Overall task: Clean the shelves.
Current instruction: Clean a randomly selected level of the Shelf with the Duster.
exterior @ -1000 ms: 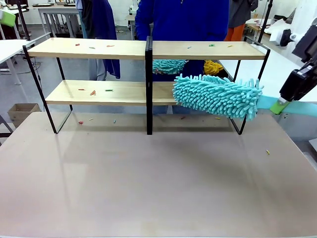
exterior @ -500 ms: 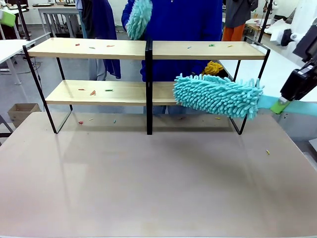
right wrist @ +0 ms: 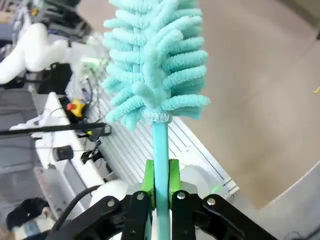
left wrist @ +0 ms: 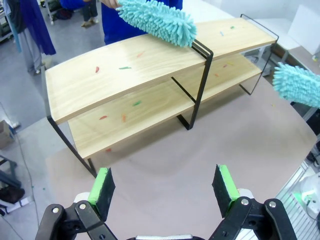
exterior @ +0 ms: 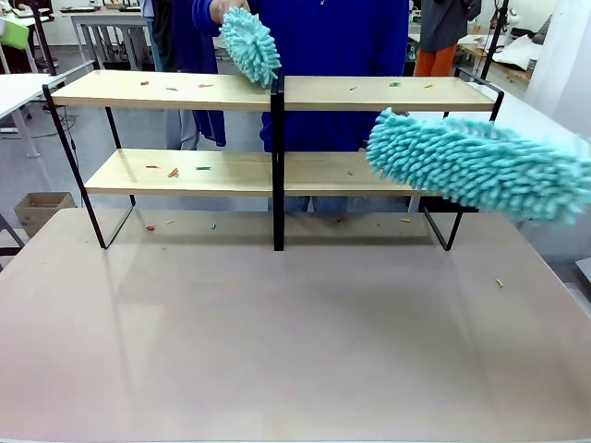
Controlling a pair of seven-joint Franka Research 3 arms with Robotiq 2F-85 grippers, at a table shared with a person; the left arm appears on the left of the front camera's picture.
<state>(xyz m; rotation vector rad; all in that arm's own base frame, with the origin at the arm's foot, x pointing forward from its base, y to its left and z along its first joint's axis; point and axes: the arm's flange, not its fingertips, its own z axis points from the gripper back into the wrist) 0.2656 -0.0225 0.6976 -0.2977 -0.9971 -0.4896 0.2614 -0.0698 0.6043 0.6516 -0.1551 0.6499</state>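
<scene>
The shelves [exterior: 185, 172] [left wrist: 125, 70] stand at the far side of the table, with small coloured scraps scattered on both wooden boards. My right gripper [right wrist: 160, 176] is shut on the thin handle of a teal fluffy duster [right wrist: 152, 65], whose head [exterior: 480, 166] hangs in front of the shelves' right end, lifted off the lower board. A person in blue holds a second teal duster [exterior: 250, 44] [left wrist: 157, 21] over the top board near the central upright. My left gripper [left wrist: 165, 186] is open above the table, in front of the shelves.
Small scraps lie on the table under the shelves [exterior: 150, 227] and near its right edge [exterior: 500, 283]. A cardboard box [exterior: 37, 208] sits on the floor at the left. White tables stand behind.
My duster has come out of the lower right shelf, up and to the right. The person's duster has come down to the top board beside the upright.
</scene>
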